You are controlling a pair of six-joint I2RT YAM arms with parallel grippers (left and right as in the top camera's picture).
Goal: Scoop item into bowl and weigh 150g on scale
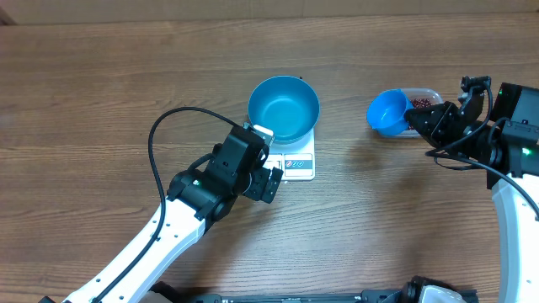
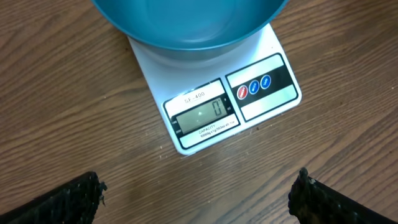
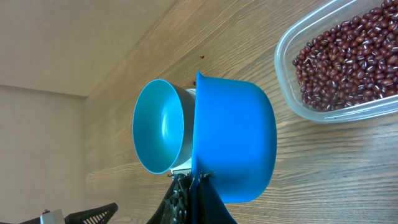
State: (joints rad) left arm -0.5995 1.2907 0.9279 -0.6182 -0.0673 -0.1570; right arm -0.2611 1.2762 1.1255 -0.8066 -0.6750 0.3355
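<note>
The table (image 1: 101,76) is matt grained wood, the scale (image 2: 205,118) smooth white plastic, the bowl (image 1: 284,108) atop the scale glossy blue, and well right of the scale a smooth blue plastic scoop (image 3: 236,137) and clear plastic tub (image 3: 286,93) of shiny beans (image 3: 348,62).

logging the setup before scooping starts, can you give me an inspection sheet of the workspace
surface: wooden table, bare grain, no spills seen
job's things: blue bowl empty, sitting on the white scale; display reads 0; beans in the clear tub
clutter: nothing seen
grippers: left gripper open, empty, hovering in front of the scale; right gripper shut on the blue scoop, which looks empty, beside the tub
cables: black cable loops off the left arm, clear of the scale
surroundings: pale panel beyond the table edge
</note>
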